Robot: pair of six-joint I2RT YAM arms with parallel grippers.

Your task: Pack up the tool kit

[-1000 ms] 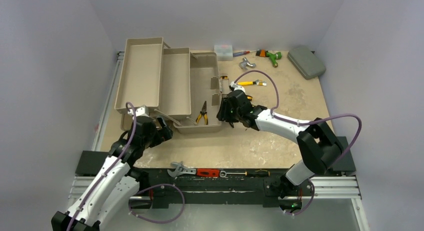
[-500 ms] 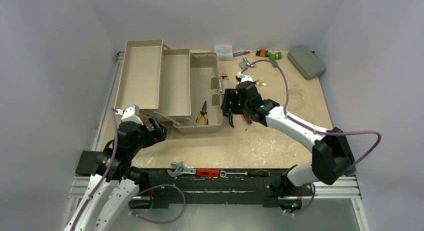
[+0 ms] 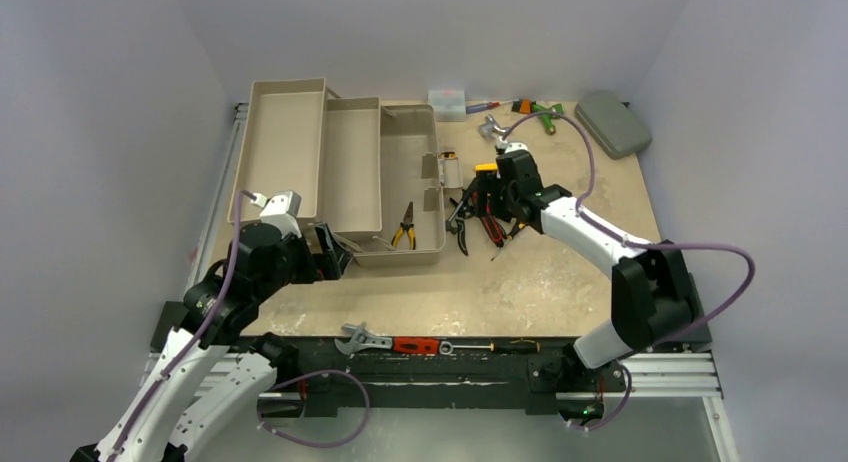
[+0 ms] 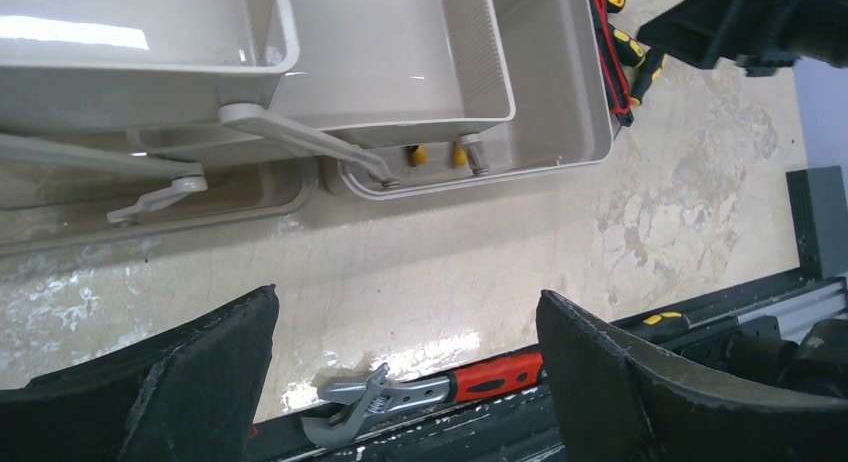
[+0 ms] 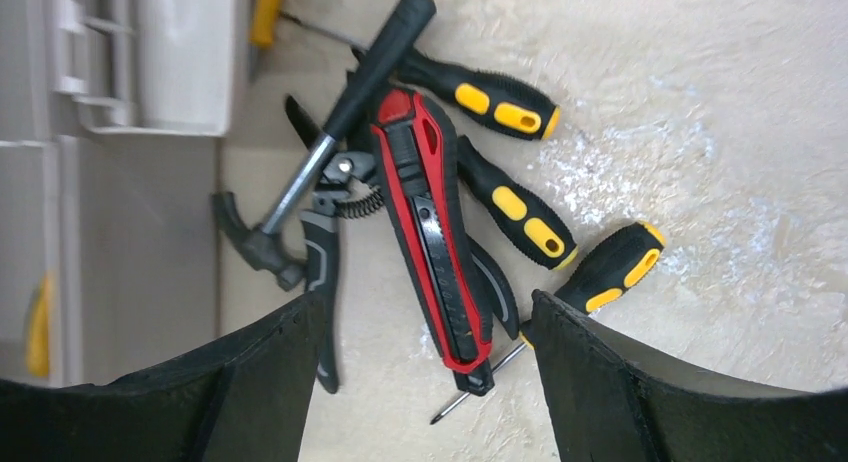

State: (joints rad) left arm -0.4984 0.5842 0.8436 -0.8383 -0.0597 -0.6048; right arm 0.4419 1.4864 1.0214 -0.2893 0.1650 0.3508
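Closing right hand (image 5: 420, 317), moved over red knife (image 5: 425, 232)

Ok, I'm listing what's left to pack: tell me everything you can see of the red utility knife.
The utility knife is long and slim, red with a black slider strip down its middle, plastic by its look. It lies in a pile on the table, on top of black pliers, beside yellow-and-black screwdrivers, its upper end by a hammer. Nothing holds it.

Plain pale walls (image 3: 420, 32); scuffed tan tabletop (image 3: 520, 282), perhaps plywood.
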